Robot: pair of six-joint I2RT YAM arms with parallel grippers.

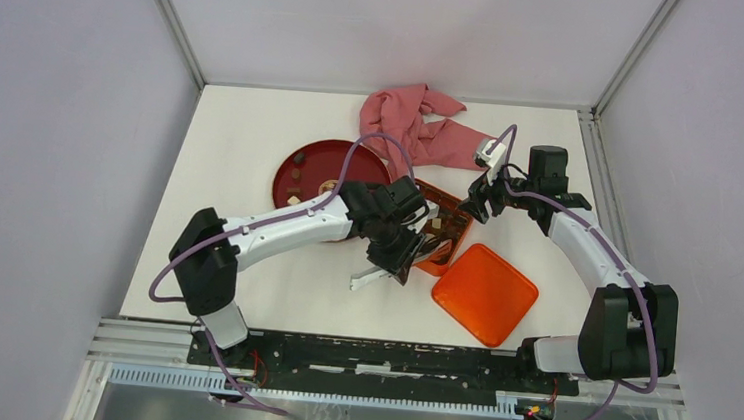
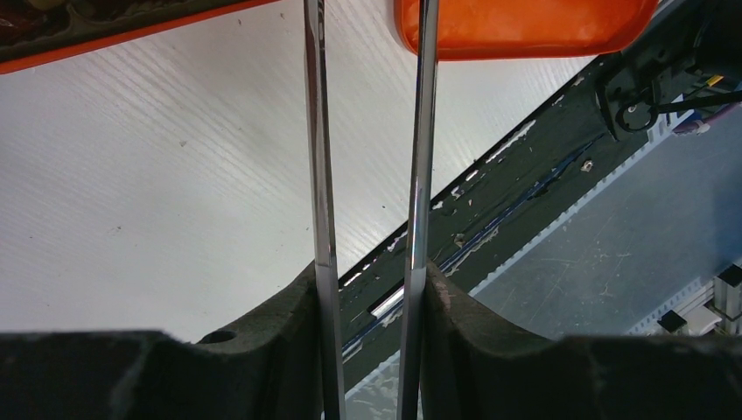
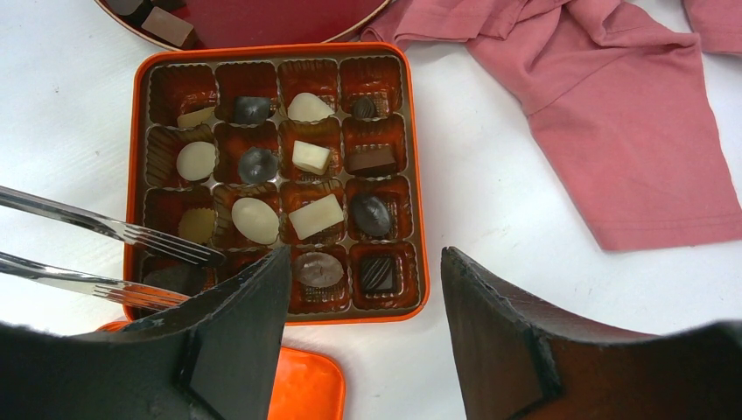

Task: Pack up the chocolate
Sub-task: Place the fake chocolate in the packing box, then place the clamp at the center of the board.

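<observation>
Overhead, white table, pale grey walls, left hand clamping metal tongs, right hand parted, empty.

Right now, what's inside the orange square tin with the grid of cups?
Dark brown and cream chocolate pieces sit in fluted cups inside the orange square tin. Metal tongs and the right end effector cover part of the bottom row.
</observation>
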